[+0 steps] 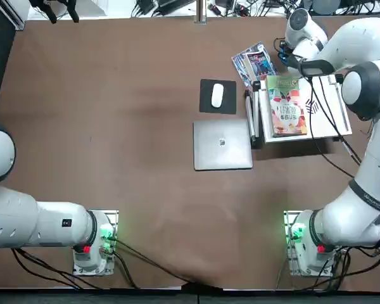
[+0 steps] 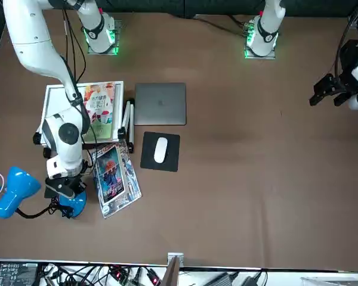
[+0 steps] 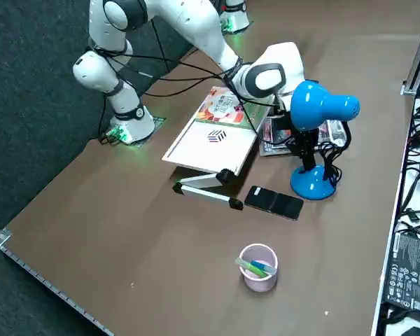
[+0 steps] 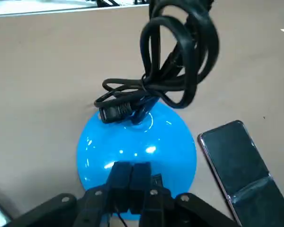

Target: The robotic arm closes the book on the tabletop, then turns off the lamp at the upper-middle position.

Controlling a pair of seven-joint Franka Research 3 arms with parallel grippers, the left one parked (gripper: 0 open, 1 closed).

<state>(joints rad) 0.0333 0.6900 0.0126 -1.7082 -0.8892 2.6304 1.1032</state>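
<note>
The right gripper [image 4: 131, 168] is over the round blue base of the lamp [image 4: 137, 146]. Its two fingers are shut close together, with nothing held between them. I can't tell if the tips touch the base. The black cord loops [image 4: 180, 52] are just past the tips. A dark phone [image 4: 251, 175] is near the jaws, beside the base. The book [image 1: 287, 111] is closed, back from the jaws toward the arm's own base. The far table edge is past the jaws, and wide brown tabletop [image 1: 133, 82] opens to their left.
</note>
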